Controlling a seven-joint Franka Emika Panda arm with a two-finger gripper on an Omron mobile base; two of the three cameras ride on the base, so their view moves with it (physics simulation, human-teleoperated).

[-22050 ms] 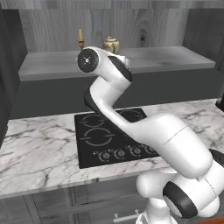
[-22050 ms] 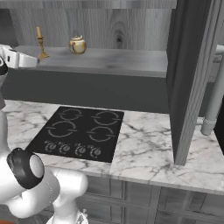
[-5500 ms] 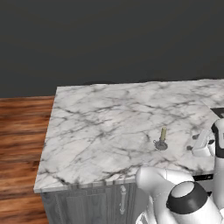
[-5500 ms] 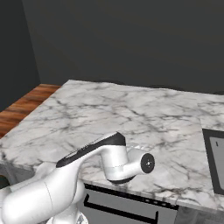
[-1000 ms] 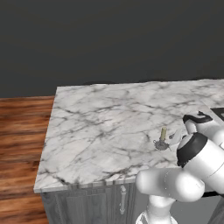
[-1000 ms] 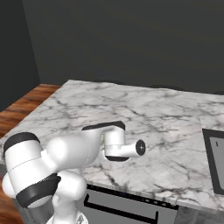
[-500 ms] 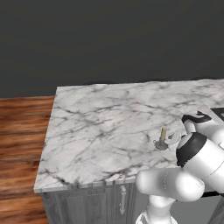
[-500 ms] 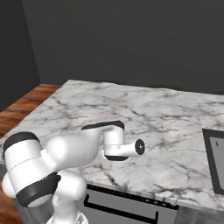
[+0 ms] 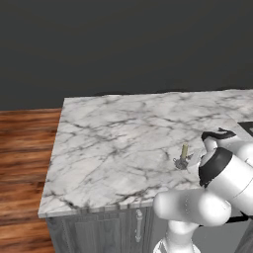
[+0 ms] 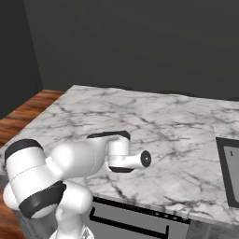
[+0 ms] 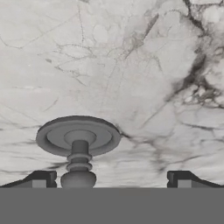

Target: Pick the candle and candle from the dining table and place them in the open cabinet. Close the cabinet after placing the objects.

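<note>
The gripper (image 11: 109, 179) is easing closer around the stubby olive candle on its grey metal base (image 9: 183, 157) (jaws wide, nothing held), nearing a grasp.

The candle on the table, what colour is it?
Pale olive-yellow, on a grey metal base; the candle shows best in the left base view, standing on the marble table.

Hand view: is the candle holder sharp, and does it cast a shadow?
Hand view: the grey candle holder looks sharp and casts no visible shadow on the marble table, between the open claw tips. Left base view: the candle is small and slightly blurry.
</note>
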